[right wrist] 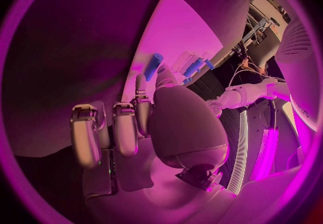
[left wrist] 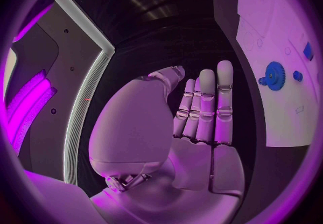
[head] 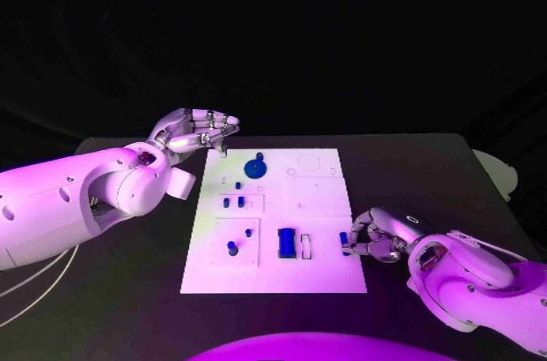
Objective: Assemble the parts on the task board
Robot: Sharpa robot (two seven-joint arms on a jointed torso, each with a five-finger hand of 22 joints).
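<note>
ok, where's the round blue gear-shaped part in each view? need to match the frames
Head view: the round blue gear-shaped part sits at the far end of the white task board, just right of the left hand.
Left wrist view: the gear lies on the board, to the right of the left hand's fingertips.
Right wrist view: I cannot make it out.
Shared landmark: the white board.

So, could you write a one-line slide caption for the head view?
Right hand grips a small blue part at the task board edge; left hand hovers beyond the far corner.
</note>
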